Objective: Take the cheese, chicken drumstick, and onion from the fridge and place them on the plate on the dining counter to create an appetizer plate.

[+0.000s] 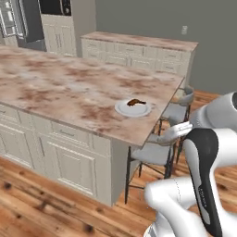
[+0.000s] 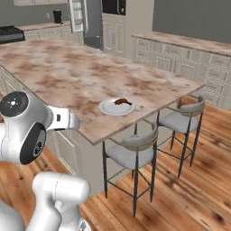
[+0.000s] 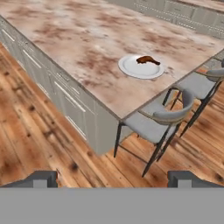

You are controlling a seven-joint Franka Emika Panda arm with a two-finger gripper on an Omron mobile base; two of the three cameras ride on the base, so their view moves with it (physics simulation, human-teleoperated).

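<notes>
1. Currently my hand (image 3: 112, 178) is spread wide with nothing in it, back from the worktop (image 1: 69, 88) over the wooden floor.
2. 1 chicken drumstick (image 1: 135, 102) lies on the plate (image 1: 126, 110), near the marbled worktop's stool-side edge.
3. I judge it light, firm and slightly slick; I would pinch its thick end.
4. Smooth shallow plate, likely brittle.
</notes>
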